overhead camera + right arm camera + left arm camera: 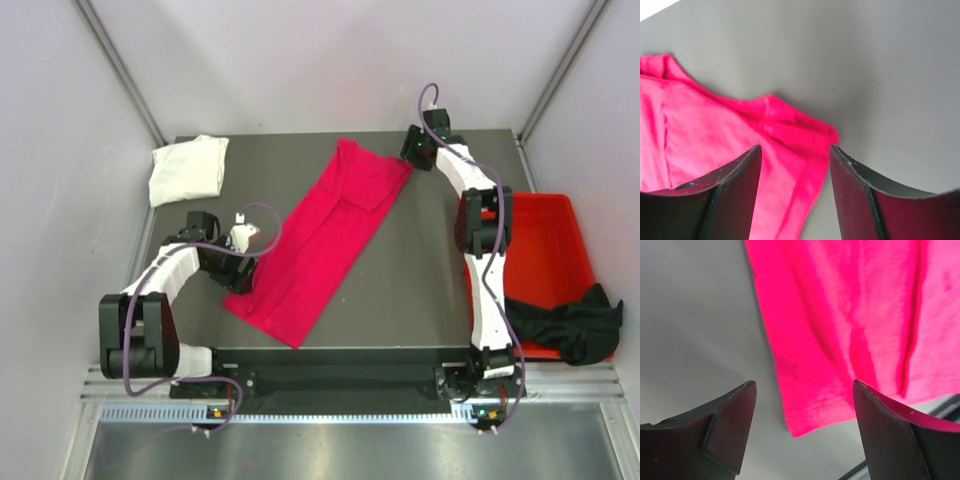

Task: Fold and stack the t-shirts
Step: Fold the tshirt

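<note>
Left gripper [243, 278]: jaws spread wide and holding nothing. It sits low over the table [420, 280] at the near left corner of the pink shirt [330, 235]. In the left wrist view the gripper [804, 385] frames the hemmed corner of the pink shirt [850, 315], which lies flat on the grey surface beyond the fingertips. Whether they touch the cloth cannot be told.

Right gripper [411, 157]: jaws also spread, holding nothing. It is at the far right end of the same shirt. In the right wrist view the gripper [795, 148] has a rumpled pink corner [715, 135] lying between and beyond its fingers, with bare table to the right.

The pink shirt lies as a long strip running diagonally from near left to far right across the middle of the table. A folded layer sits on top at its far end.

Surroundings: a white shirt [188, 168] lies folded at the far left corner, well apart from the pink one. A red bin [545, 240] stands off the right edge of the table. A black shirt [570, 325] is draped over its near rim, partly hanging outside. The right arm rises between the pink shirt and the bin. A purple cable [268, 225] loops from the left wrist close to the pink shirt's left edge.
</note>
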Controlling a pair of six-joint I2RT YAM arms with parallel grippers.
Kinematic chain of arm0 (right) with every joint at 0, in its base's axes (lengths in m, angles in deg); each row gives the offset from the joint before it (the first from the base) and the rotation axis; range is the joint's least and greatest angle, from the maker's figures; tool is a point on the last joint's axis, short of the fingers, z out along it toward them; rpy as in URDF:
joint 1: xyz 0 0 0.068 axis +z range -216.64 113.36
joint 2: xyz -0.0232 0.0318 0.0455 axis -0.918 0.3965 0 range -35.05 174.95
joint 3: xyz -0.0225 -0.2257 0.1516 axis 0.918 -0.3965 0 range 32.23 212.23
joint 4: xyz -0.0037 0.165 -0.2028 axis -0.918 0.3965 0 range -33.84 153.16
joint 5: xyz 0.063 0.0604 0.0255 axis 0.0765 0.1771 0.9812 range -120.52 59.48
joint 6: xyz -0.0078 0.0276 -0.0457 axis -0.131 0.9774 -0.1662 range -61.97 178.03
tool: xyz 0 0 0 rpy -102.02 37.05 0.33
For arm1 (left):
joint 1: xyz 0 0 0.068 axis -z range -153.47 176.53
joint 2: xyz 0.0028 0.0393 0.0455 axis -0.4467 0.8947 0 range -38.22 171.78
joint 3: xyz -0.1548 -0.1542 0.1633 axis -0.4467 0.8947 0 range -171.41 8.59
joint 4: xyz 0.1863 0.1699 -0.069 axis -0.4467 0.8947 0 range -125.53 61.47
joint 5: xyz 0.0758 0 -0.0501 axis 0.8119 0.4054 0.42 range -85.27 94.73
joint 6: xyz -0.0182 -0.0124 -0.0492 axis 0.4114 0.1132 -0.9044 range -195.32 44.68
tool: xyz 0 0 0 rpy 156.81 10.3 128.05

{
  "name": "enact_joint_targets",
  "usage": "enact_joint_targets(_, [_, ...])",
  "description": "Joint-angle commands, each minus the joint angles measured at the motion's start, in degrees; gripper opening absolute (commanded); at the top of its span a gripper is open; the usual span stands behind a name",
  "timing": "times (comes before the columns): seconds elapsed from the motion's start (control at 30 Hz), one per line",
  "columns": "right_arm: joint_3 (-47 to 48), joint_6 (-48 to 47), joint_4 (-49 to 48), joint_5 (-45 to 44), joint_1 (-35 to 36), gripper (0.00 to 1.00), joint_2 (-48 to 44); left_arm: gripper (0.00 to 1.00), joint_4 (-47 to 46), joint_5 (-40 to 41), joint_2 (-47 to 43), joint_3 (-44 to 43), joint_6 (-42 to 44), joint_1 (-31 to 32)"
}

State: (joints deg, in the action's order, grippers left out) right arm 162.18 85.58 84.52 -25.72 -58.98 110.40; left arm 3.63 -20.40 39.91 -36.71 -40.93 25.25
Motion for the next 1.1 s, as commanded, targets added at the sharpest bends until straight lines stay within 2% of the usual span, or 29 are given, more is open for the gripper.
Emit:
enact_joint_targets(0.0, [-7.21, -2.59, -2.77, -5.68, -0.98, 0.57, -13.67, 0.82, -6.44, 3.58, 1.84, 2.14, -1.6, 0.22])
enact_joint_targets(0.17, [-13.57, -1.36, -2.52, -4.8, -0.98, 0.56, -15.11, 0.8, -6.11, 5.7, 5.37, 1.97, -1.17, 1.1])
enact_joint_targets(0.33, [-14.72, 4.69, -3.66, 1.96, -0.98, 0.53, -9.49, 0.81, -4.44, 7.72, 9.13, 2.06, 0.59, 5.67])
enact_joint_targets(0.4, [-15.08, 8.02, -5.24, 3.02, -1.07, 0.49, -7.65, 0.76, -2.69, 7.98, 11.16, 1.36, 1.2, 6.64])
enact_joint_targets(0.47, [-15.17, 10.06, -7.08, 4.69, -1.16, 0.45, -6.67, 0.66, -1.02, 7.29, 13.19, 0.83, 1.64, 7.08])
enact_joint_targets(0.57, [-14.82, 13.22, -9.63, 6.97, -1.07, 0.26, -4.74, 0.45, 2.31, 4.04, 13.54, 0.56, 3.48, 8.21])
enact_joint_targets(0.6, [-14.47, 14.62, -10.33, 7.15, -1.16, 0.16, -3.86, 0.32, 3.37, 2.73, 13.37, 0.74, 4.53, 8.74])
enact_joint_targets(0.63, [-14.38, 15.25, -10.95, 7.33, -1.24, 0.11, -3.42, 0.27, 4.25, 0.45, 13.28, 0.82, 5.15, 9.53])
enact_joint_targets(0.7, [-12.8, 17.44, -13.41, 7.86, -1.16, 0.0, -1.58, 0.05, 6.1, -1.67, 12.75, 1.7, 5.86, 13.04])
enact_joint_targets(0.73, [-11.84, 18.06, -14.29, 8.47, -0.98, 0.0, -0.7, 0.0, 6.28, -2.29, 12.4, 2.4, 6.04, 16.28])
enact_joint_targets(0.87, [-0.53, 21.75, -15.35, 10.67, 0.25, 0.0, 6.23, 0.0, 5.49, -1.94, 11.26, 2.23, 4.89, 23.85])
enact_joint_targets(1.0, [3.81, 24.39, -20.0, 11.29, 1.74, 0.01, 9.41, 0.0, 4.27, -2.64, 10.73, 1.7, 3.93, 31.15])
enact_joint_targets(1.03, [3.99, 24.91, -20.97, 11.2, 1.83, 0.02, 9.59, 0.01, 3.39, -2.3, 10.64, 1.53, 3.41, 34.12])
enact_joint_targets(1.07, [3.99, 25.44, -21.85, 10.85, 1.83, 0.1, 9.42, 0.03, 3.03, -2.3, 10.64, 1.18, 2.71, 35.28])
